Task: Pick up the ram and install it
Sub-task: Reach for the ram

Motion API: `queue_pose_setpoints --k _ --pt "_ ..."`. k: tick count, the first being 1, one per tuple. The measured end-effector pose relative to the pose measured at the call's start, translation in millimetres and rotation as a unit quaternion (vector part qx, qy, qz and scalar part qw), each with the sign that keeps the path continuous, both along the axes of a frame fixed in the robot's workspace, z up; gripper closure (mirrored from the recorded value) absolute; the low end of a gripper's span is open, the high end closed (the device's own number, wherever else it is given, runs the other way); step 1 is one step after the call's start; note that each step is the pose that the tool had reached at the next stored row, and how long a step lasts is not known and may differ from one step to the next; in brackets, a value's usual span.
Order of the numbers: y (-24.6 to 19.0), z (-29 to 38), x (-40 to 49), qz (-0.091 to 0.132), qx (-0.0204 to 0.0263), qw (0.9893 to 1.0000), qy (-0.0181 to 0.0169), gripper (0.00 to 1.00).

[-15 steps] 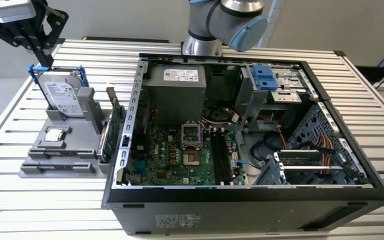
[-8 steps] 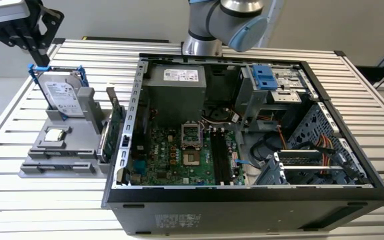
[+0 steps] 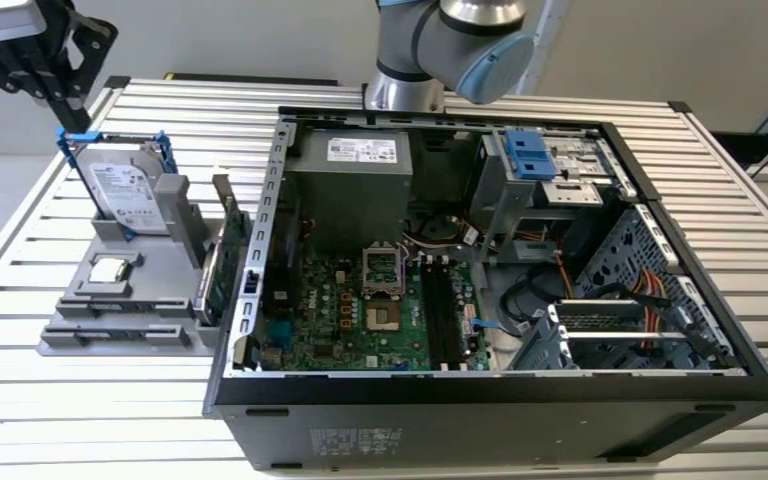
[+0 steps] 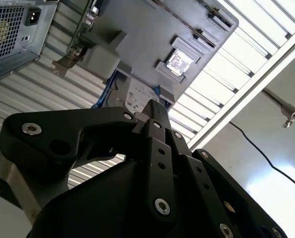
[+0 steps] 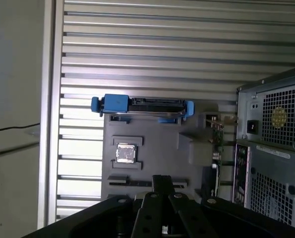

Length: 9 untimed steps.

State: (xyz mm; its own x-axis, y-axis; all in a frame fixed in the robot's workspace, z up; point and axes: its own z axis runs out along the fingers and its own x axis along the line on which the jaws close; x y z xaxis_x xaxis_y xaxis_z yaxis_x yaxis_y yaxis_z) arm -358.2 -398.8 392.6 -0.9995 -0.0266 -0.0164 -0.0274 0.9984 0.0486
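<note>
1. The black gripper (image 3: 72, 118) hangs at the upper edge of the exterior view's left. In both wrist views its fingers (image 4: 160, 148) are pressed together at the tips and hold nothing.
2. Below the gripper, and apart from it, a gray holder (image 3: 104, 335) sits on the slatted metal table (image 3: 91, 420).
3. A silver hard drive (image 3: 128, 195) in a blue frame stands upright at the far end of the holder. The first wrist view shows it edge-on (image 5: 142, 105).
4. A small square processor chip (image 3: 113, 268) lies flat in a recess nearer the middle of the holder.
5. A green card (image 3: 237, 265) with a metal bracket stands on edge along the side of the holder that faces the computer.
6. Just beside the holder, toward the exterior view's right, an open black computer case (image 3: 491, 400) lies on its side. Its green motherboard (image 3: 357, 320) faces up, with a gray power supply (image 3: 351, 190) behind it.
7. The memory slots (image 3: 444, 315) run beside the processor socket.
8. I cannot tell where the ram is: nothing in the holder or on the motherboard can be made out as the ram
</note>
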Motion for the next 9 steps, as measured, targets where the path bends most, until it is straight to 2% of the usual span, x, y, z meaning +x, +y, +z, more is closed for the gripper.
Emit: queue_pose_setpoints --k 9 --pt "0.0 0.0 -5.9 0.0 0.0 1.0 0.0 1.0"
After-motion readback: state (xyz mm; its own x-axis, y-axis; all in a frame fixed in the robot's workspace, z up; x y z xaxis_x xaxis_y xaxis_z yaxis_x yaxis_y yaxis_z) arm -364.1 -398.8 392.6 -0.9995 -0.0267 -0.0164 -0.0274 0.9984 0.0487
